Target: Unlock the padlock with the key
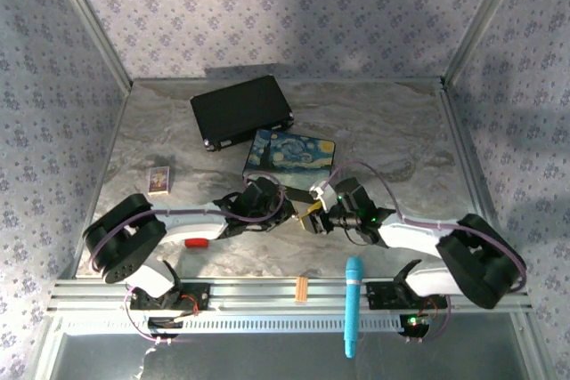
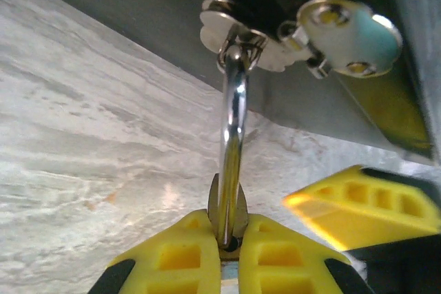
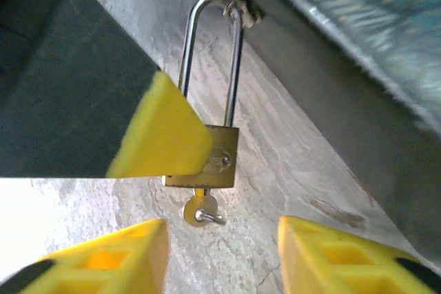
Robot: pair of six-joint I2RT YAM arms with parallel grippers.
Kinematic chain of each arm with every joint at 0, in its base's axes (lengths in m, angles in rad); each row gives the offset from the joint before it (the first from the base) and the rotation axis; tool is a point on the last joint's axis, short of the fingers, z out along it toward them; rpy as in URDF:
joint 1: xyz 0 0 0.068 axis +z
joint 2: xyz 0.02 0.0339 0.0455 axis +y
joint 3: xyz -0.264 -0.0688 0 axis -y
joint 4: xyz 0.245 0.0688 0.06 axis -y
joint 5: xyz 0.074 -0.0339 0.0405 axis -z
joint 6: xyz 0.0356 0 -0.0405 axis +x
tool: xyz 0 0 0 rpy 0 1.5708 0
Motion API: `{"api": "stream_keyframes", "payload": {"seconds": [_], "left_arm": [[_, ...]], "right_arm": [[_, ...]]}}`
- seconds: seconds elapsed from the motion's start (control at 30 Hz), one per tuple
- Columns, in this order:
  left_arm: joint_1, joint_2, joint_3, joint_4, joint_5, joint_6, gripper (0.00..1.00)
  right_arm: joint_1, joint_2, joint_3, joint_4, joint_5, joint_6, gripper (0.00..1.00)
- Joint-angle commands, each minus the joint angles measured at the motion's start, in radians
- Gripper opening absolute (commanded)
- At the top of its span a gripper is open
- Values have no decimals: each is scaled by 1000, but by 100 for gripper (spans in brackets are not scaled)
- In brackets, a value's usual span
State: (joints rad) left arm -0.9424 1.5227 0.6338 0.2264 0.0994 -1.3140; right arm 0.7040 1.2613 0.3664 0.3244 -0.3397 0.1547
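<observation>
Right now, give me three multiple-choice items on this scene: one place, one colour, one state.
1. Where is the key?
A) in the underside of the padlock
B) lying loose, off the padlock
C) pinched by the right gripper

2. What colour is the padlock's body?
A) red
B) black
C) brass-gold

3. What is the right gripper's state?
A) shut on the key
B) open
C) shut on the padlock

Answers:
1 A: it pokes out below the body.
2 C: the body shows brass-gold.
3 B: its fingers stand apart either side of the key.
</observation>
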Motion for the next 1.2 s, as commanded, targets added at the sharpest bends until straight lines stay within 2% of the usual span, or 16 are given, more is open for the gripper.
{"api": "stream_keyframes", "payload": {"seconds": [0.0, 0.07, 0.13, 0.2, 0.4, 0.57, 0.7, 0.9, 0.97, 1.17], "left_arm": [[7, -7, 28, -138, -40, 77, 0], [9, 6, 23, -113, -27, 66, 0], [10, 19, 24, -98, -14, 64, 0], [9, 22, 29, -102, -14, 69, 0], [9, 23, 65, -159, -13, 107, 0], [10, 21, 102, -242, -28, 149, 0], [11, 13, 137, -338, -69, 204, 0], [31, 34, 172, -460, -98, 284, 0], [34, 48, 201, -545, -140, 333, 0], [35, 82, 285, -822, -355, 424, 2]], "right_arm": [[29, -115, -20, -94, 123, 77, 58], [41, -200, -20, -141, 183, 123, 66], [38, -284, -2, -224, 321, 231, 87], [10, -324, 39, -338, 451, 356, 99], [-93, -211, 205, -468, 409, 440, 99], [-109, -28, 347, -499, 436, 442, 99], [-140, 131, 435, -507, 396, 460, 99], [-158, 271, 490, -545, 424, 441, 96], [-161, 306, 502, -562, 434, 441, 96], [-169, 349, 503, -571, 445, 439, 95]]}}
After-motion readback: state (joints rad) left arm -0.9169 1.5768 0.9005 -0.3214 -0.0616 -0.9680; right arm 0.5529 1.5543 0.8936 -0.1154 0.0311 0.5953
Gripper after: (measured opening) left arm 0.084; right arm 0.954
